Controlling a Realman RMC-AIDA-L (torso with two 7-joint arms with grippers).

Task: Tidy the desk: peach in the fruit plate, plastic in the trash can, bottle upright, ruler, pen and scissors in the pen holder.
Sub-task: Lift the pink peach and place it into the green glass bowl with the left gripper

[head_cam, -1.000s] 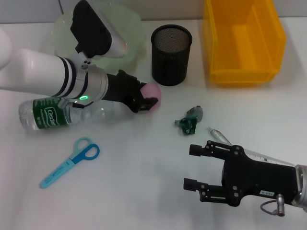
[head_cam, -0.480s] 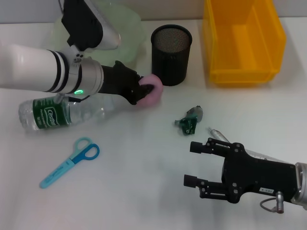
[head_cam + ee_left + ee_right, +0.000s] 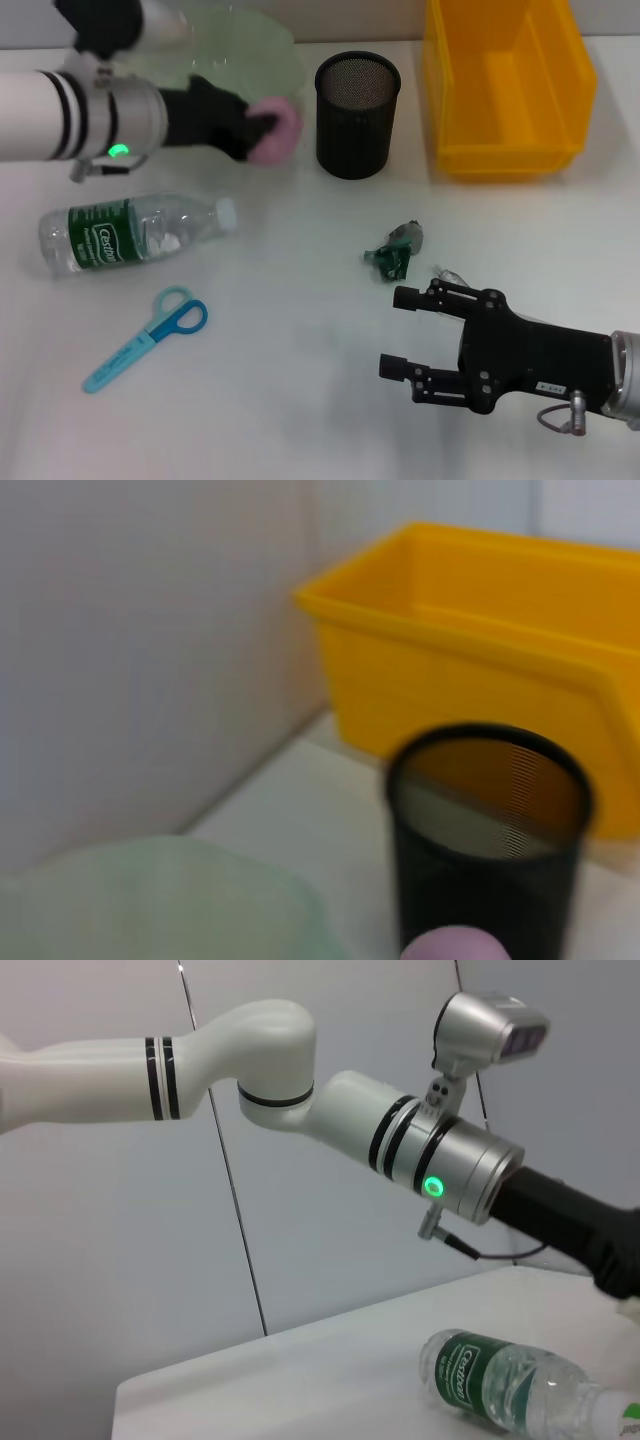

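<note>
- Only the head view shows the left hand [image 3: 258, 128] pinching the pink peach [image 3: 275, 131] at the near right edge of the green plate [image 3: 262, 52].
- Only there, the right hand [image 3: 415, 332] is spread, near right.
- The right wrist view shows the bottle [image 3: 510, 1387] lying down.

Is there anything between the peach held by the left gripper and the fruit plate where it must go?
Nothing visible does. The left gripper holds the peach right at the edge of the green fruit plate; the pen holder stands off to the side.
</note>
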